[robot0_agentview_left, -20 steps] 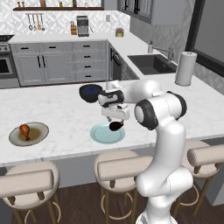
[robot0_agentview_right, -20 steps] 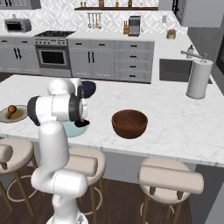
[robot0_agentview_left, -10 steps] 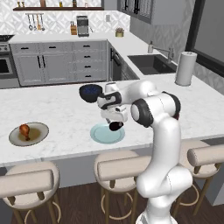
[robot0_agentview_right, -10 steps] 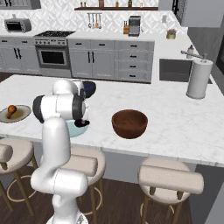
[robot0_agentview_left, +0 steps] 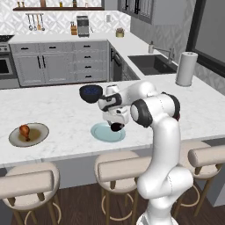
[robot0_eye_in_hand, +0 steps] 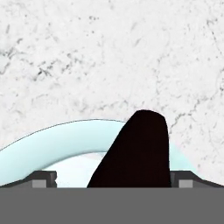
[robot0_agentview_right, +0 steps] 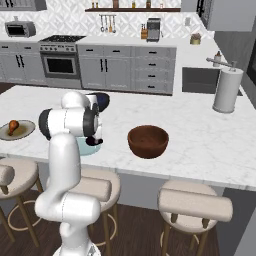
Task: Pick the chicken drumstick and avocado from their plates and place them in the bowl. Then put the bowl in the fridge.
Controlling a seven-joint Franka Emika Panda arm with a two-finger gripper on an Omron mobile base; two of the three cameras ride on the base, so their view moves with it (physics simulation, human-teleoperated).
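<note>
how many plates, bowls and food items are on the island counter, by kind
plates: 2, tan plate and blue-green plate
bowls: 2, reddish-brown bowl and dark blue bowl
food items: 2, chicken drumstick and avocado
total: 6

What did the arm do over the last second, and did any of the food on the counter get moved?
The gripper has come lower over the pale blue-green plate, jaws open on either side of the avocado, which it has not yet closed on. Nothing else moved: the chicken drumstick stays on its tan plate, and the reddish-brown bowl and dark blue bowl sit where they were.
</note>
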